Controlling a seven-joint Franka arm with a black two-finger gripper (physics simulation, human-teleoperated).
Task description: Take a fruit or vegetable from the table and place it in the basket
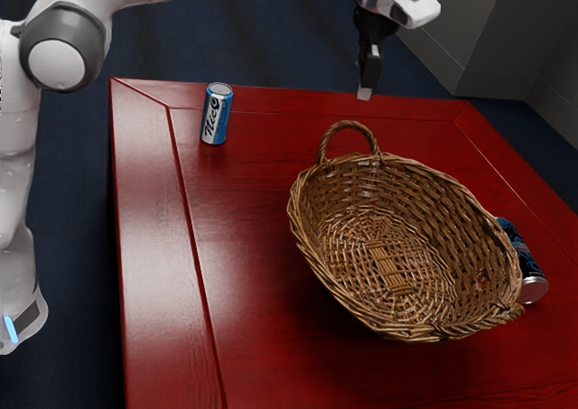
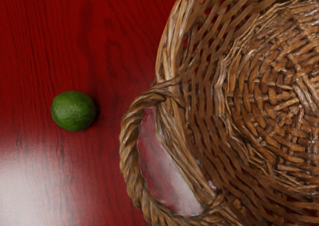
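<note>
1 green fruit (image 2: 73, 111) | on table (image 2: 99, 31) | near 1 wicker basket (image 1: 452, 219), opening upward

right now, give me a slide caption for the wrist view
A green fruit lies on the red wooden table, apart from the wicker basket and its looped handle.

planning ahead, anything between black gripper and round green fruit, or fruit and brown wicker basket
Nothing visible between gripper and fruit; between fruit and basket interior, the looped handle and woven rim stand in the way.
</note>
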